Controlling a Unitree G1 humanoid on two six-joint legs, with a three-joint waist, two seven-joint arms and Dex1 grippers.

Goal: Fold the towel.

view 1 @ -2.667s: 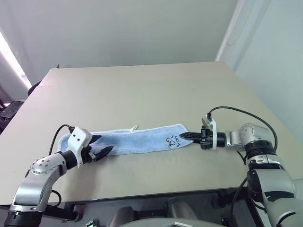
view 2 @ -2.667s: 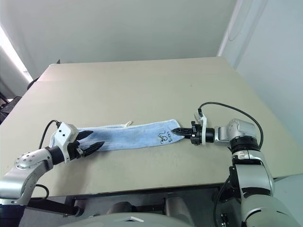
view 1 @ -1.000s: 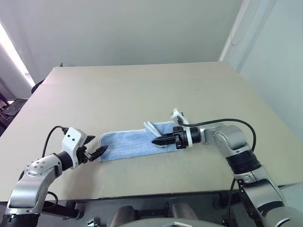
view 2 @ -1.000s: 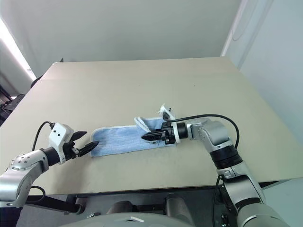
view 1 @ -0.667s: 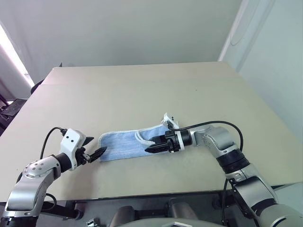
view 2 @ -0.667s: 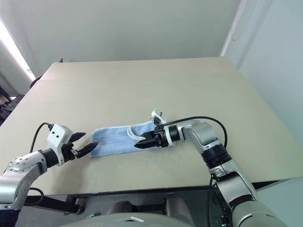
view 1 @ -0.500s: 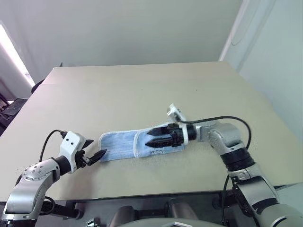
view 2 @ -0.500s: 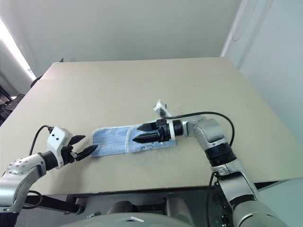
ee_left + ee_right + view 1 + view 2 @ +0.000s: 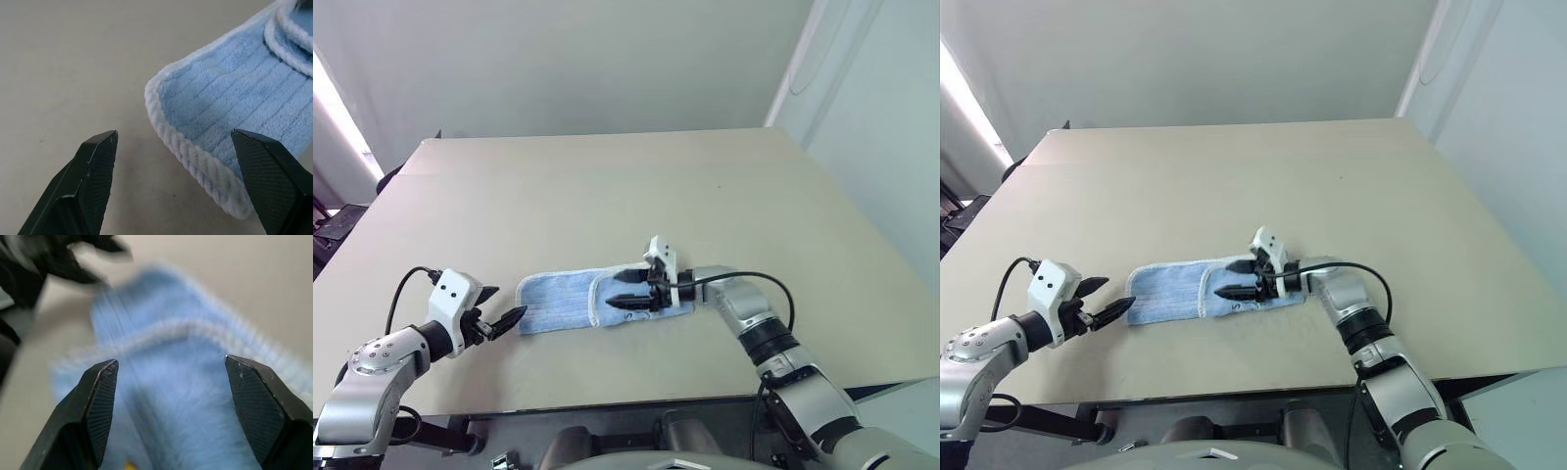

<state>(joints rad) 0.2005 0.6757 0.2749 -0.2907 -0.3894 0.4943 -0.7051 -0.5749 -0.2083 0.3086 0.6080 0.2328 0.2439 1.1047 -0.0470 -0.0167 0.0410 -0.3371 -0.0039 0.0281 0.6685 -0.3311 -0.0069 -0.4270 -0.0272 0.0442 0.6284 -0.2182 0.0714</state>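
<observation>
The towel (image 9: 597, 299) lies at the lower centre on the worktop (image 9: 607, 186); left end effector (image 9: 505, 317) just left of it, right end effector (image 9: 619, 292) over its right half.

dark stitched mark on the towel (image 9: 1170, 290), unreadable.

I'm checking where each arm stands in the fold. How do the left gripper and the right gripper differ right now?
The right gripper sits over the folded part of the towel; the left gripper is off the cloth, just beyond its unfolded end. The right gripper points toward the robot's left, along the towel; the left gripper points toward the robot's right, at the towel's end. Both are open and hold nothing.
</observation>
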